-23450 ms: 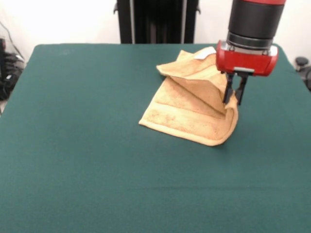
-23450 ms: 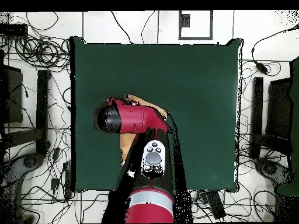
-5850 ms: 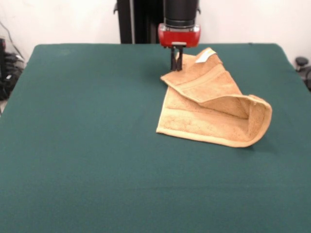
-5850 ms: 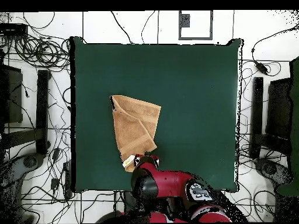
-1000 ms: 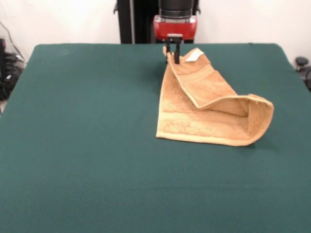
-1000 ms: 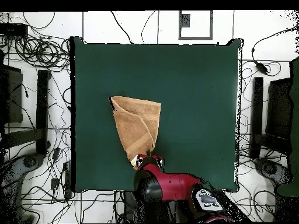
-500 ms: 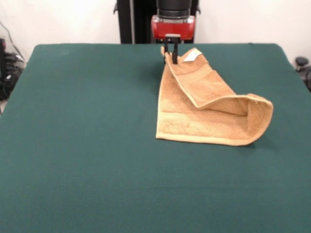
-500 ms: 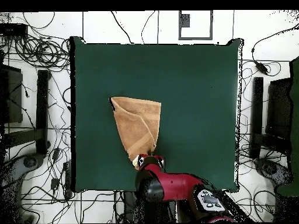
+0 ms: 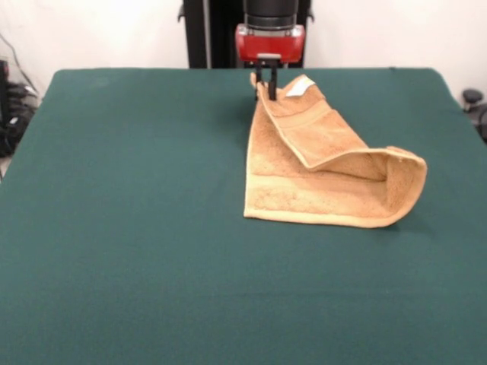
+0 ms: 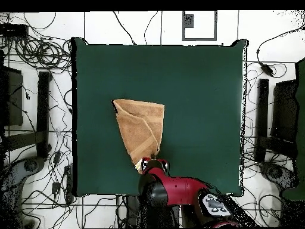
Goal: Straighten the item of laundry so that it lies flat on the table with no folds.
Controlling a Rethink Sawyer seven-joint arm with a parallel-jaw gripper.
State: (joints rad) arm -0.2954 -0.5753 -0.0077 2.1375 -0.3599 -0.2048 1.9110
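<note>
The orange-tan towel (image 9: 319, 167) lies folded on the dark green table (image 9: 122, 228), right of centre in the front view. Its right side curls up in a loop, and an upper layer lies diagonally across the lower one. A small white tag (image 9: 298, 87) shows at the far corner. My gripper (image 9: 265, 86) is shut on the towel's far left corner, holding it slightly off the cloth. Seen from overhead, the towel (image 10: 140, 128) tapers toward the gripper (image 10: 150, 164) near the table's bottom edge.
Cables and dark stands (image 10: 41, 107) surround the table on the floor. The gripper is close to the table's edge (image 10: 119, 194) nearest the robot base.
The gripper has moved a long way toward the robot base to the held corner, drawing the towel's far end a little tighter. The rest of the towel has shifted and changed shape.
</note>
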